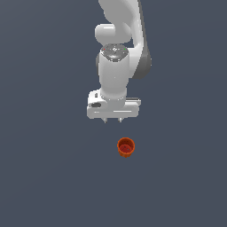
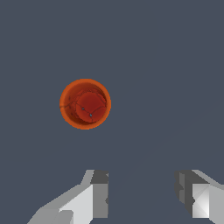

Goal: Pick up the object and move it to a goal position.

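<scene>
The object is a small orange-red round cup standing upright on the flat grey surface, its darker red inside facing up. In the wrist view the object shows from above, rim thicker than its floor. My white gripper hangs above the surface, a little behind the cup and to the exterior view's left of it, not touching it. Its two fingers stand well apart with nothing between them, so my gripper is open. The cup lies outside the gap between the fingers.
The plain dark grey surface stretches all around the cup. The white arm rises behind the gripper toward the top of the exterior view. No other objects show.
</scene>
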You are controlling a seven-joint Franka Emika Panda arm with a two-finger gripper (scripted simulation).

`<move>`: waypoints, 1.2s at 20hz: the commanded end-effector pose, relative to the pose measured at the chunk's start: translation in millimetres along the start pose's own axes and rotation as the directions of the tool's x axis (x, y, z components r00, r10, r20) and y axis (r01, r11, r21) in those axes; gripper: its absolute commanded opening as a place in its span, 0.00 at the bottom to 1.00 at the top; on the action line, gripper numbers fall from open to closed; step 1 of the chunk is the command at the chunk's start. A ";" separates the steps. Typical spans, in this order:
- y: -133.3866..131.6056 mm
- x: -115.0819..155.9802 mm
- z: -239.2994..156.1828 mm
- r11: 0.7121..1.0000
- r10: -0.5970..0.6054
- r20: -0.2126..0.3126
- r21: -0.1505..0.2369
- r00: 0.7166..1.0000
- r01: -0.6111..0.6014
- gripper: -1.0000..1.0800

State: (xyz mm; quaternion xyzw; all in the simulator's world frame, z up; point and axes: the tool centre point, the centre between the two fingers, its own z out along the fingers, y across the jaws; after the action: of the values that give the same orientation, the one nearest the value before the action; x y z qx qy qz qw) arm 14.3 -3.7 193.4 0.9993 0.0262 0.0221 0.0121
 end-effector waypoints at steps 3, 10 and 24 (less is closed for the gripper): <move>1.1 5.8 -8.4 1.000 -0.028 -0.019 -0.013 0.999 0.028 0.62; 0.9 14.2 -35.2 0.997 -0.064 -0.064 -0.039 0.996 0.062 0.62; -2.9 41.3 -196.5 0.960 -0.261 -0.300 -0.177 0.918 0.215 0.62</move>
State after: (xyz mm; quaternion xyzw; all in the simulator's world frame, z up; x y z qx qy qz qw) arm 46.1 5.0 367.5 0.9739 0.1360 0.1657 0.0745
